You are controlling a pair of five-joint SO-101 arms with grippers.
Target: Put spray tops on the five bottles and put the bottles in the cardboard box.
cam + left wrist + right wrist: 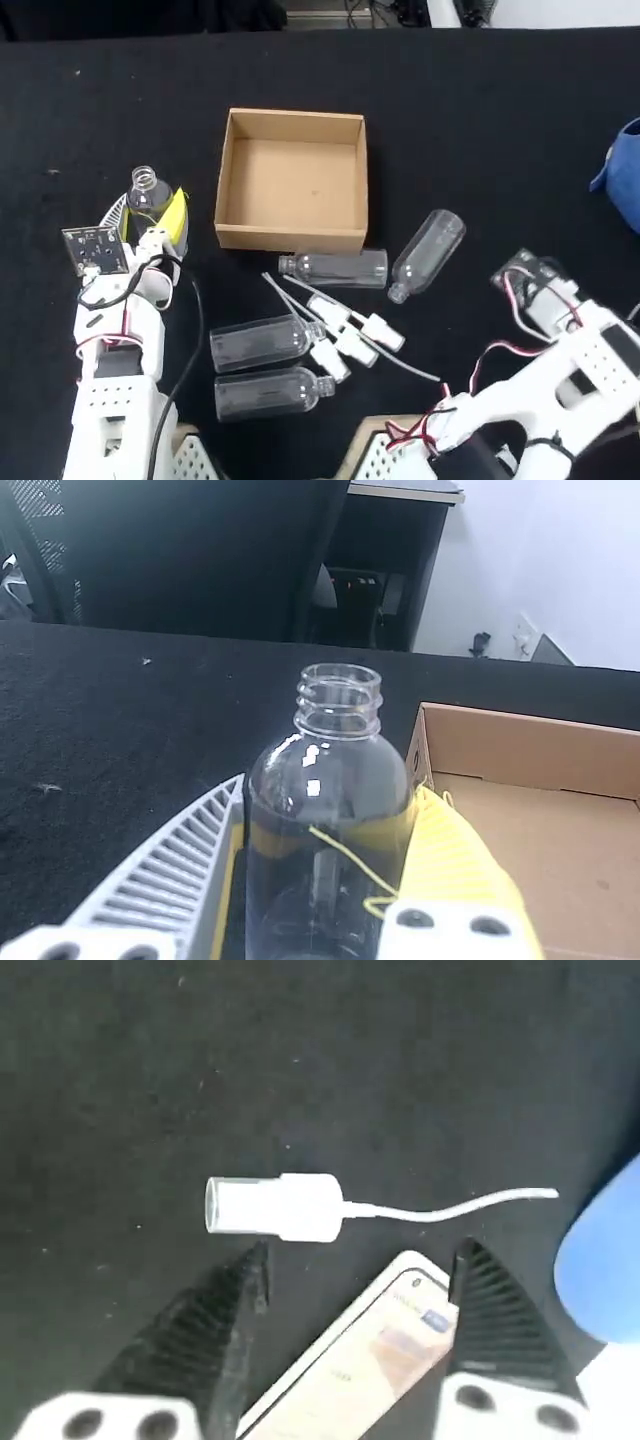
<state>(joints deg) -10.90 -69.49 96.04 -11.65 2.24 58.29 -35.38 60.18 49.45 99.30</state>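
Nearest, toward the table's (480, 130) front right corner, the right pincer (365, 1255) hangs spread near a lone spray top (275, 1207) lying on its side, while four uncapped bottles (262, 343) and loose spray tops (352, 332) lie around the front middle. Farther back, the left pincer (152, 215) pinches a fifth bottle (335, 770) upright, just beside the left wall of the open cardboard box (290, 238).

Spray top (275, 1207) just beyond gaping gripper (365, 1248)
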